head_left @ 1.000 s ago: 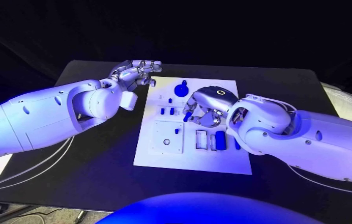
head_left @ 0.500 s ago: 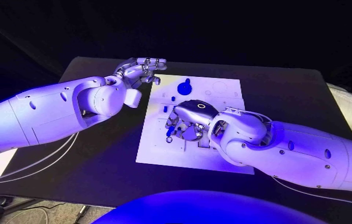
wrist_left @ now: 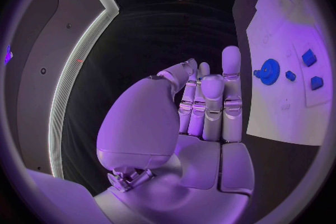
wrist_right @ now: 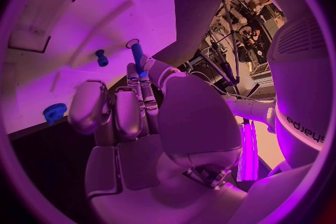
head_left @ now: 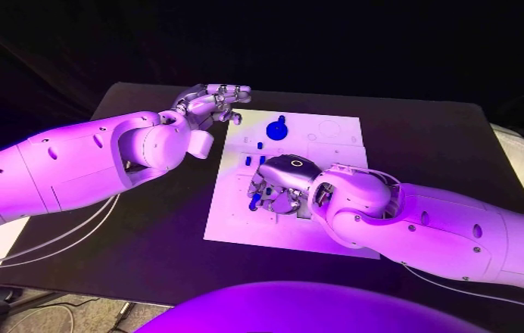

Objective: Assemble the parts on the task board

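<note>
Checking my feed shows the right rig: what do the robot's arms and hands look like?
Two bulky smooth white arms with small dark screw dots; thin pale cables trail from the left arm. Both the left hand and the right hand are silver and many-fingered, the right carrying a pale round mark.

task board point(head_left: 328, 138) at bench point(head_left: 437, 144) middle; gear part point(head_left: 276, 129) on board's far side; right hand point(head_left: 279, 185) over board's left half; left hand point(head_left: 207, 104) beyond far-left corner.

Flat white task board point(head_left: 338, 140): matt, smooth, plastic-looking. Black table point(head_left: 142, 106): matt surface. Small blue gear-shaped part point(head_left: 276, 130): plastic-looking. Silver many-fingered right hand point(head_left: 279, 183) and left hand point(head_left: 207, 104): metallic, glossy, smooth shells.
</note>
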Robot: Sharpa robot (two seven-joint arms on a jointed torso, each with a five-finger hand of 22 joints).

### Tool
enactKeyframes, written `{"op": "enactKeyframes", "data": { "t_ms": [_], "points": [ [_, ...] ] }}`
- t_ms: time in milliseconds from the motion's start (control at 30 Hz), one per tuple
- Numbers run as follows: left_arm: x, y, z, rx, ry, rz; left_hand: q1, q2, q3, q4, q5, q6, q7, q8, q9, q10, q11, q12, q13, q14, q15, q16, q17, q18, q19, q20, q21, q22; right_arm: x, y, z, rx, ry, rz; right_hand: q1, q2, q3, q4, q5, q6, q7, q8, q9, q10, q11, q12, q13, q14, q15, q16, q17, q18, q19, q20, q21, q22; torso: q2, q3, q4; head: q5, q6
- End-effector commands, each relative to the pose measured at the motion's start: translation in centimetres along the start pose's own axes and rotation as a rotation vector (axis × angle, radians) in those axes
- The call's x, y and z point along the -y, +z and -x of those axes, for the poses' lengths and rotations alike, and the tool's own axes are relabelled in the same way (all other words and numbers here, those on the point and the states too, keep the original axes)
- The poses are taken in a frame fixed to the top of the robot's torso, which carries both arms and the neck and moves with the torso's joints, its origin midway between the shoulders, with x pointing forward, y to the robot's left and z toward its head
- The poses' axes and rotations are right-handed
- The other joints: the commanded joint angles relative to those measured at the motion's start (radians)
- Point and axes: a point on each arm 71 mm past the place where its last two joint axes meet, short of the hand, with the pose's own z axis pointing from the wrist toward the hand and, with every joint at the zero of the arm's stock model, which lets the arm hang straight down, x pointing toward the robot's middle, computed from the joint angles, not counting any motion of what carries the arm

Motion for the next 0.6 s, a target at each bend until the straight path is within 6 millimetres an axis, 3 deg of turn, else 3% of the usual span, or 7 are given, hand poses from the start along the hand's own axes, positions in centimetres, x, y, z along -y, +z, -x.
{"op": "enactKeyframes", "data": {
  "t_ms": [33, 600],
  "points": [
    [0.05, 0.01, -0.26, -0.023, -0.004, -0.005, 0.007, 0.001, -0.002, -0.003, 0.003, -0.003, 0.002, 0.006, -0.001, -0.009, 0.0, 0.003, 0.002, -0.007, 0.001, -0.004, -0.001, 0.011, -0.008, 0.001, -0.003, -0.001, 0.22, -0.02, -0.25, -0.024, -0.05, -0.016, 0.019, 0.012, 0.005, -0.001, 0.002, 0.001, 0.003, 0.003, 0.001, 0.008, 0.002, 0.0, 0.001, 0.041, 0.002, 0.003, -0.001, 0.002, 0.002, 0.003, 0.0, -0.001, 0.0, -0.0004, -0.0003, -0.002, 0.0],
    [0.04, -0.02, -0.24, -0.023, -0.004, -0.003, 0.007, 0.001, -0.002, -0.003, 0.003, -0.003, 0.002, 0.006, -0.001, -0.009, 0.0, 0.003, 0.002, -0.007, 0.001, -0.004, -0.001, 0.011, -0.008, 0.001, -0.003, -0.001, -0.34, 0.66, -0.96, -0.082, -0.113, -0.028, 0.014, 0.009, 0.004, -0.001, 0.002, 0.003, 0.003, 0.003, 0.001, 0.009, 0.003, -0.003, 0.001, 0.041, 0.003, 0.003, -0.002, 0.002, 0.001, 0.004, 0.0, -0.002, 0.0, -0.0008, 0.0, -0.005, 0.0]
  ]
}}
